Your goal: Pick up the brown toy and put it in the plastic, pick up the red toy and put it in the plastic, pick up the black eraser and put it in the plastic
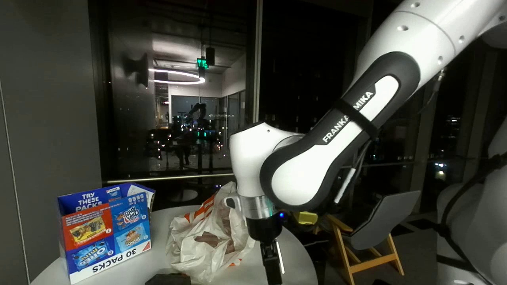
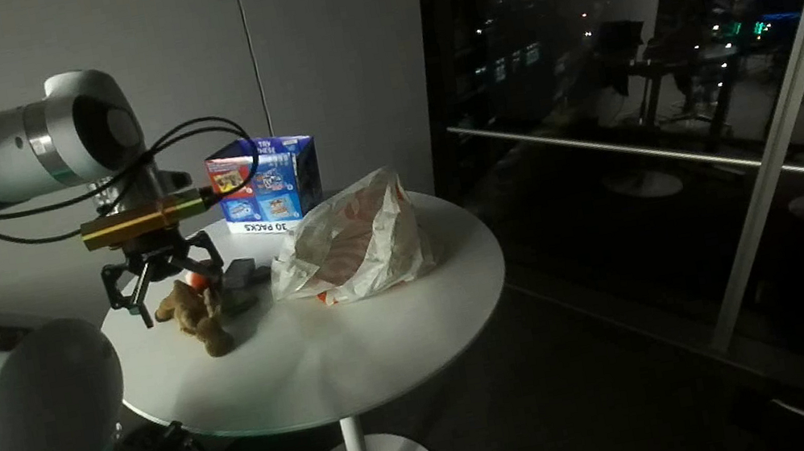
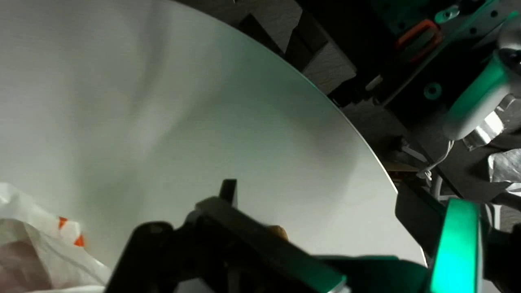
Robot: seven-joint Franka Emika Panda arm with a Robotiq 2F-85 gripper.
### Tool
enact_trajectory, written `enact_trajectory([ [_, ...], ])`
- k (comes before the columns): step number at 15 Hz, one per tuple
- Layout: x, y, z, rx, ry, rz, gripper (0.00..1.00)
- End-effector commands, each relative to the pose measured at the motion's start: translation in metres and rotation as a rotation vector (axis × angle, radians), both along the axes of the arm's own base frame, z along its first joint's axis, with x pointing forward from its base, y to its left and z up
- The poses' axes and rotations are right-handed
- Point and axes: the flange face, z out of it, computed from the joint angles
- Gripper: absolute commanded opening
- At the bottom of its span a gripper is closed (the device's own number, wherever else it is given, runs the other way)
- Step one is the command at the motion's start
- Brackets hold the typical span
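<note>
The brown toy [image 2: 195,317], a plush animal, lies on the white table below my gripper [image 2: 178,302] in an exterior view. A small brown bit of it [image 3: 279,231] shows behind a finger in the wrist view. The red toy [image 2: 196,279] is a small red spot beside the brown toy, partly hidden by a finger. A dark grey block [image 2: 240,273], perhaps the black eraser, lies between the toys and the bag. The white plastic bag [image 2: 360,241] stands crumpled on the table; it also shows in an exterior view [image 1: 190,253]. My gripper is open and empty above the toys.
A blue and red snack box [image 2: 264,183] stands at the back of the round table [image 2: 357,347]. Another dark flat thing [image 2: 239,300] lies by the brown toy. A dark item [image 1: 168,279] shows at the picture's bottom edge. A chair [image 1: 380,221] stands beyond the table.
</note>
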Motion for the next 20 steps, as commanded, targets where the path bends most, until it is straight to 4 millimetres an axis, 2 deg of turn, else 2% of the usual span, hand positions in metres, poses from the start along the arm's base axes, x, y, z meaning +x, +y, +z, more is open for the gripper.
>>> enact_trajectory([
  [1, 0.031, 0.042, -0.027, 0.072, 0.014, 0.116, 1.0],
  [5, 0.06, 0.066, -0.045, 0.155, 0.002, 0.24, 1.0],
  [9, 0.074, 0.083, -0.069, 0.18, 0.004, 0.347, 1.0],
  [13, 0.089, 0.08, -0.1, 0.175, 0.027, 0.416, 1.0],
  [20, 0.098, 0.07, -0.14, 0.14, 0.063, 0.523, 1.0],
])
